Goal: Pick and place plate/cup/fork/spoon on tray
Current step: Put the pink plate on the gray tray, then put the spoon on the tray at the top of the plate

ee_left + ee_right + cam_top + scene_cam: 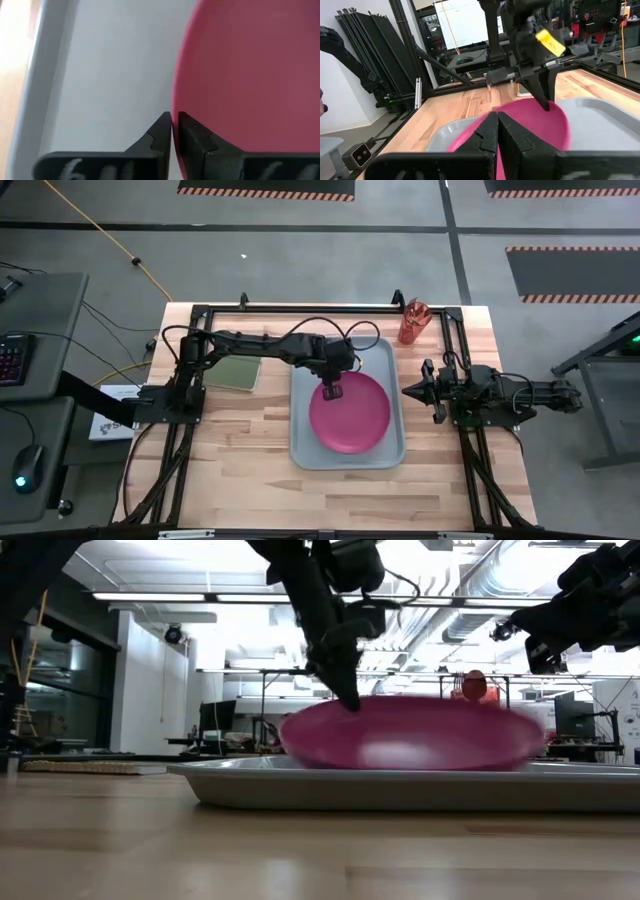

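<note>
**Plate on tray, left gripper pinching its rim; cup off the tray**

From my station I see the plate (350,415) inside the tray (303,450), filling most of its width. In the low view the plate (415,733) looks tilted, the side nearer the left arm raised off the tray floor and the other side lower against the tray (400,790); its edges are smeared there, so I cannot say exactly where it touches.

The left gripper (332,391) reaches in over the tray from the left side of the table and sits at the plate's upper-left rim. In the left wrist view its fingers (192,135) are drawn together with only a sliver between them, the plate's edge (250,75) running right into that sliver, so I read it as clamped on the rim. Bare tray floor (110,75) lies beside it.

The right gripper (412,390) is just off the tray's right edge, above the table, touching nothing. Its fingers (487,132) are pressed together, empty.

The cup (411,321) stands upright at the far edge of the table, beyond the tray's upper-right corner, well apart from both grippers. A green pad (237,372) lies on the table left of the tray, under the left arm.
</note>
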{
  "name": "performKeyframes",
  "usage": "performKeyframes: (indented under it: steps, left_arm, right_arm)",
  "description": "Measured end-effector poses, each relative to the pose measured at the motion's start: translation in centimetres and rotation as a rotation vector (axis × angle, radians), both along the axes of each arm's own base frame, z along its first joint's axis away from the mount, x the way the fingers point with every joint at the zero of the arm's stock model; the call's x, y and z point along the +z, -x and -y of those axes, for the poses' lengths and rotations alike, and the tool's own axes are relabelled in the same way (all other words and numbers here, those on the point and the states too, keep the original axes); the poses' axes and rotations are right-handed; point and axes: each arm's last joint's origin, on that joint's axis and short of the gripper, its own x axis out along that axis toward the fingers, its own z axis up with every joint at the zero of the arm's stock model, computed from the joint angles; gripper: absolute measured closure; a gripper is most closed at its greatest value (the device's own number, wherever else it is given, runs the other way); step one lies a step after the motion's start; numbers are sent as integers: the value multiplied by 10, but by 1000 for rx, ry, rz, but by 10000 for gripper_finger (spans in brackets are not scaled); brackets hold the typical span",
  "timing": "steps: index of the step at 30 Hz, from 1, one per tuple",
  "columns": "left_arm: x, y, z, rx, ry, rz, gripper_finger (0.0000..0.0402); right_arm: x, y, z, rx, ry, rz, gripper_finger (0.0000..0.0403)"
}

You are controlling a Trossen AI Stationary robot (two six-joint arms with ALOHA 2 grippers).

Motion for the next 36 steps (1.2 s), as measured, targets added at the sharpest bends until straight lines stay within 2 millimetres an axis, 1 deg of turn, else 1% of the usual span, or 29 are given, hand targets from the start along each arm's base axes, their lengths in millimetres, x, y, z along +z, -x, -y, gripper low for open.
performKeyframes:
  steps: [3,5,9,11,14,17,20,22,24,26,28,31,36]
  left_arm:
    - [-7,2,0,2,-4,-19,350]
    - [-8,3,0,10,-20,-28,335]
    - [-5,2,-1,-4,-51,-9,306]
    - [0,1,-1,-25,-62,-3,293]
    - [17,2,-2,-53,-77,4,279]
    - [41,4,-3,-62,-93,76,272]
    - [63,11,-6,-52,-101,153,271]
    - [79,19,-9,-47,-96,194,271]
    - [94,25,-11,-47,-76,276,271]
    - [102,36,-13,-45,-47,354,271]
    - [104,44,-13,-57,-44,464,271]
    - [94,68,-7,-70,-54,580,271]
    - [64,120,7,-88,-57,800,271]
  right_arm:
    - [0,0,0,0,0,0,402]
    - [0,0,0,0,0,0,402]
    - [0,0,0,0,0,0,402]
    - [0,0,0,0,0,0,402]
    - [0,0,0,0,0,0,402]
    - [0,0,0,0,0,0,402]
    - [0,0,0,0,0,1,402]
    - [0,0,0,0,0,-1,402]
    - [0,0,0,0,0,-4,402]
    - [0,0,0,0,0,-6,402]
    - [0,0,0,0,0,-6,402]
    - [0,0,0,0,0,-6,402]
    - [-1,-1,0,0,0,-16,402]
